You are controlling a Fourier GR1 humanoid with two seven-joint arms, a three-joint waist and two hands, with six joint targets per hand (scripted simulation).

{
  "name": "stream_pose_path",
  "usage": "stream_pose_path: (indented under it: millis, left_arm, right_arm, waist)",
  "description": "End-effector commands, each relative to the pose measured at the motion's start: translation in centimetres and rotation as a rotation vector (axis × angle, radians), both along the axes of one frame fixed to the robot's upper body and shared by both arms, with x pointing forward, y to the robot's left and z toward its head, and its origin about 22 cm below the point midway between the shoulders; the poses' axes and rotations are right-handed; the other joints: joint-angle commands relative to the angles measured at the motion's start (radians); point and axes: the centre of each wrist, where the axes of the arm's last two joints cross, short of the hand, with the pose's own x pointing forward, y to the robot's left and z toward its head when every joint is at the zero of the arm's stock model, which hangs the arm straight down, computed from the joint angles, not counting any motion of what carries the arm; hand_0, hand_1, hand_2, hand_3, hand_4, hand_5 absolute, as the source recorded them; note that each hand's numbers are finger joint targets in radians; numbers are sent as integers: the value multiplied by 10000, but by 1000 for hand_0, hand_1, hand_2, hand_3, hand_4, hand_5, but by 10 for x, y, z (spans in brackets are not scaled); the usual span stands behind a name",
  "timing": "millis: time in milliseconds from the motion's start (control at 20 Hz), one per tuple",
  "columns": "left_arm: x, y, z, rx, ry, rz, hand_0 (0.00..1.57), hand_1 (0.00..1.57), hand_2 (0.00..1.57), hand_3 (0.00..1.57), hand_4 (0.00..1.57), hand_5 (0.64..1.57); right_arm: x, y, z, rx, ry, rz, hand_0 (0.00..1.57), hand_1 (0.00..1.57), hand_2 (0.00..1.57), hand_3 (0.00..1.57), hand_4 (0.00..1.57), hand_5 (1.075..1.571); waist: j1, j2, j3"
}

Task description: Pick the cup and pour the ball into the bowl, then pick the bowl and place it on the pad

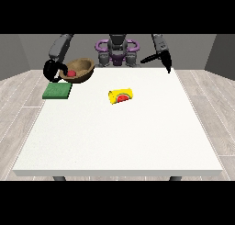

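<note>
Curling our hand at the view's left point(52, 69) round the tilted bowl point(81, 69) holding the ball point(71, 73), just behind and to the right of the pad point(57, 91) at ten o'clock on the white table point(119, 137); our other hand point(166, 61) hangs straight-fingered

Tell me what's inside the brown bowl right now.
A small red ball sits inside the brown bowl, which is tilted and held behind and to the right of the green pad by the hand at the view's left. The near wall hides the bowl's bottom.

A large white rectangular table point(119, 141) with dark grey legs point(58, 178) stands on a floor of light grey wooden planks point(18, 95). Behind it are plain grey walls point(23, 49), darker toward the corners. The light is soft and even.
</note>
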Motion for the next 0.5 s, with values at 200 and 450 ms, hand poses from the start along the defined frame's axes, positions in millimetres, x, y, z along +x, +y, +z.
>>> stream_pose_path:
  millis: [200, 450]
  left_arm:
    - [12, -8, 13, 20, -1182, 417, 0, 0, 0, 0, 0, 1566]
    - [8, -52, 37, 350, -2286, -184, 0, 0, 0, 0, 0, 1565]
  right_arm:
    - [-13, -51, 26, 329, -1244, 184, 1571, 1571, 1571, 1571, 1074, 1563]
    - [-30, -92, 35, 647, -1998, -488, 1571, 1571, 1571, 1366, 1031, 1562]
  waist:
    - [-440, 1245, 2]
    - [48, 2210, 16]
